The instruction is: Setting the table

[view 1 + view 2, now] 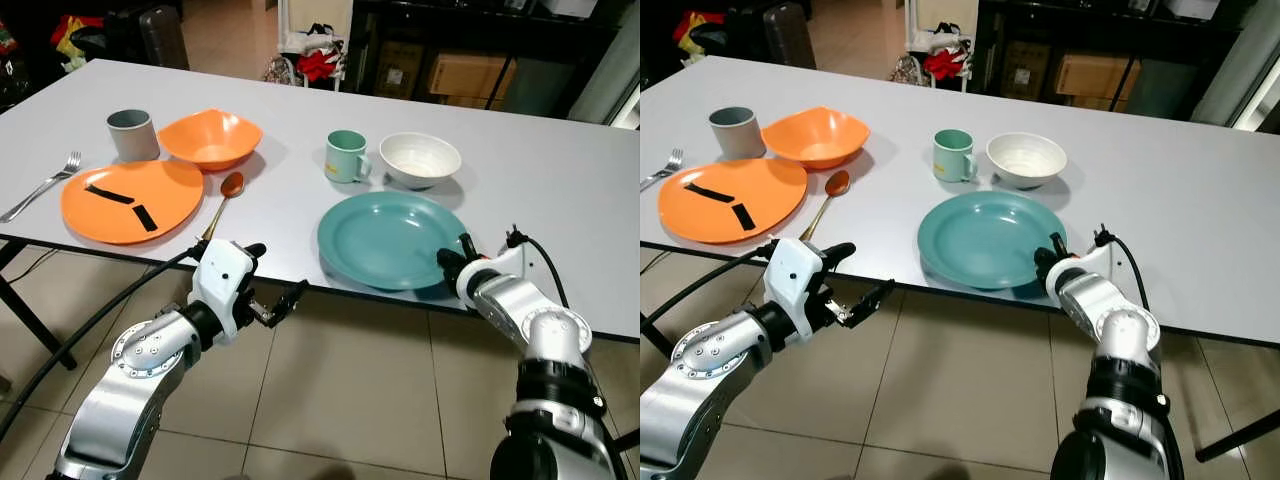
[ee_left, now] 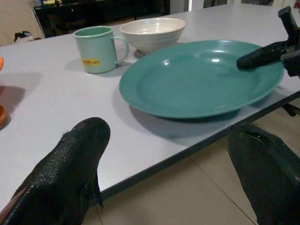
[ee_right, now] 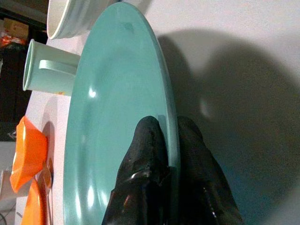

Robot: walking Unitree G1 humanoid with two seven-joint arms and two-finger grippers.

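The round teal plastic plate (image 1: 392,240) is held just above the white desk (image 1: 540,170) near its front edge. The right tool (image 3: 169,154) is clenched on the plate's rim at about four o'clock, one finger above and one below. At the plate's twelve o'clock stand a mint-green mug (image 1: 346,156) and a white bowl (image 1: 420,159). The left tool (image 1: 274,285) hangs released, fingers spread, just off the desk's front edge near eight o'clock of the plate.
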